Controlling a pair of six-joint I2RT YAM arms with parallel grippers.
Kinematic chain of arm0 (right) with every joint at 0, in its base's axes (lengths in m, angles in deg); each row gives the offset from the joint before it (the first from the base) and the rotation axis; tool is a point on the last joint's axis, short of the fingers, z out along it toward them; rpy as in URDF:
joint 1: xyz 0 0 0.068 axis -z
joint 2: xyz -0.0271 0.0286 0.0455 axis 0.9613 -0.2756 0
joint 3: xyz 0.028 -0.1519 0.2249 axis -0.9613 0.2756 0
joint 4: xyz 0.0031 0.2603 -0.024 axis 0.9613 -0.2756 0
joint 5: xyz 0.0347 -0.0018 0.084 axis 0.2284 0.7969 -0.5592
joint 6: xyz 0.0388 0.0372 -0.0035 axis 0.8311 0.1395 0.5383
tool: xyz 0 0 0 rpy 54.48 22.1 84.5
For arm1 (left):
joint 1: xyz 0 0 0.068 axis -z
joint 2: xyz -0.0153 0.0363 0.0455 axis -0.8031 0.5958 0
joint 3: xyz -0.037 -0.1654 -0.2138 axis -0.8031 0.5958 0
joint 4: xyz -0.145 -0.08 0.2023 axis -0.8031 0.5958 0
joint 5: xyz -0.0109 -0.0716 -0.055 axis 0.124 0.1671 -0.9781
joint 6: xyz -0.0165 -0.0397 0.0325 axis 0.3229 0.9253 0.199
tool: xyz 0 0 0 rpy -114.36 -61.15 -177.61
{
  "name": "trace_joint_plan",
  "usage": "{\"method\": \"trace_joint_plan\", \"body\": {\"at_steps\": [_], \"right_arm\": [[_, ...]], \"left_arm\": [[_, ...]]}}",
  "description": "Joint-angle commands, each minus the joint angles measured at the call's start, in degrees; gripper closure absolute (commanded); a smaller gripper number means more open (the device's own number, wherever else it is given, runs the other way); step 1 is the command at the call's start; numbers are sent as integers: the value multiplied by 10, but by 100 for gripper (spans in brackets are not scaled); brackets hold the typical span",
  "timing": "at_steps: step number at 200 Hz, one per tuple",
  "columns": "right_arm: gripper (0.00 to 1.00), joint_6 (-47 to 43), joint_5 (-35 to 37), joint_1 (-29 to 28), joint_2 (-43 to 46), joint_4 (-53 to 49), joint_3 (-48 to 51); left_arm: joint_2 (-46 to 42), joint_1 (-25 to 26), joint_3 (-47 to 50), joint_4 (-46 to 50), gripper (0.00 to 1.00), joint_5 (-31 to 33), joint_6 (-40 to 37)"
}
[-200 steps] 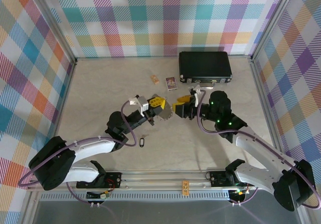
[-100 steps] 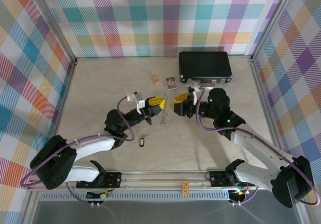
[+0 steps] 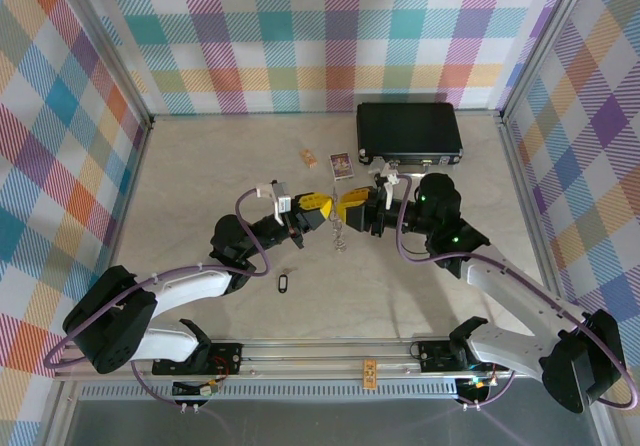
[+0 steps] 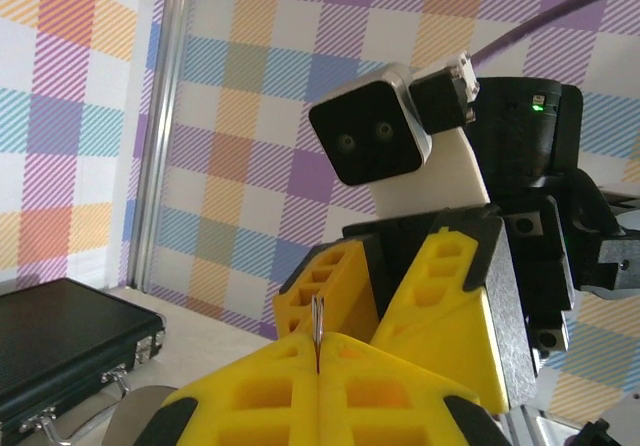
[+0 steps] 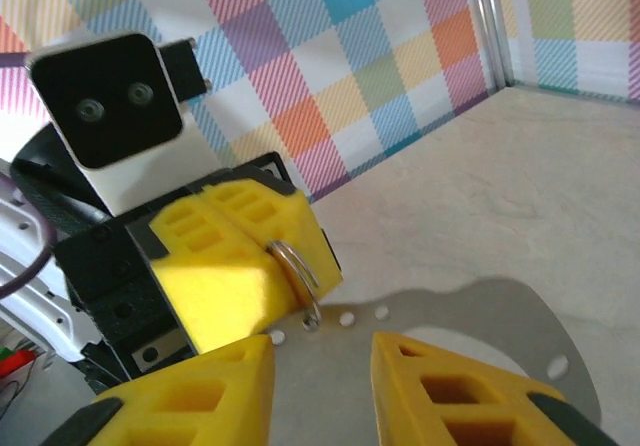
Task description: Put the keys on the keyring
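My left gripper (image 3: 317, 205) is shut on the thin metal keyring (image 4: 318, 318), whose edge sticks up between its yellow fingers (image 4: 250, 386). Seen from the right wrist, the keyring (image 5: 296, 272) loops through a hole in a flat grey key (image 5: 430, 356) hanging from it. My right gripper (image 3: 351, 206) faces the left one almost tip to tip. Its jaws (image 5: 320, 351) stand apart on either side of that key, with a gap showing between them. The keys (image 3: 338, 230) dangle below both grippers. A dark key tag (image 3: 283, 283) lies on the table near the left arm.
A black case (image 3: 409, 132) stands at the back right. Two small cards (image 3: 342, 165) (image 3: 309, 157) lie to the left of it. Checkered walls close off the left, back and right sides.
The two grippers have come together over the table's middle. The right jaws have narrowed. The left gripper stayed shut on the ring.
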Motion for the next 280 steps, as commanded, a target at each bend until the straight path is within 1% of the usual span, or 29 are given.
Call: {"method": "trace_joint_plan", "body": {"at_steps": [1,66,92,100,111,124,135,148,163,170,185,195,222,236,252,254,260,280], "right_arm": [[70,9,-30,0,-7,43,-21],[73,4,-26,2,-15,38,-30],[85,3,-37,2,-18,36,-32],[86,3,-41,1,-19,36,-33],[84,2,-41,1,-19,36,-32],[85,-1,-45,1,-19,36,-33],[90,-3,-53,1,-20,34,-36],[100,-9,-60,2,-23,28,-40],[100,-18,-66,2,-25,15,-47],[100,-26,-67,1,-25,7,-49],[100,-48,-58,2,-22,-19,-56],[100,-70,-54,2,-21,-39,-59],[100,-139,-25,2,-23,-119,-75],[100,-171,-6,1,-28,-161,-86],[100,-212,7,-3,-38,-213,-103],[100,-229,9,-4,-40,-220,-105],[100,-254,17,-9,-46,-244,-115],[100,-341,62,-28,-70,-346,-160]], "left_arm": [[-1,-6,-17,-40,100,-17,14],[-4,-10,-19,-40,100,-41,29],[-4,-11,-22,-40,100,-47,37],[-4,-11,-23,-40,100,-50,39],[-2,-13,-27,-39,100,-57,46],[2,-16,-32,-39,100,-66,58],[7,-19,-37,-39,100,-73,70],[11,-21,-40,-40,100,-77,79],[11,-24,-40,-40,100,-76,80],[11,-26,-39,-40,95,-74,81],[10,-35,-37,-35,89,-77,84],[10,-46,-37,-31,83,-81,90],[10,-79,-29,-20,74,-89,102],[1,-91,-24,1,70,-106,76],[-19,-91,-5,30,69,-100,9],[-23,-91,-2,34,68,-98,2],[-35,-91,3,59,66,-90,-21],[-84,-91,1,177,65,-84,-97]]}}
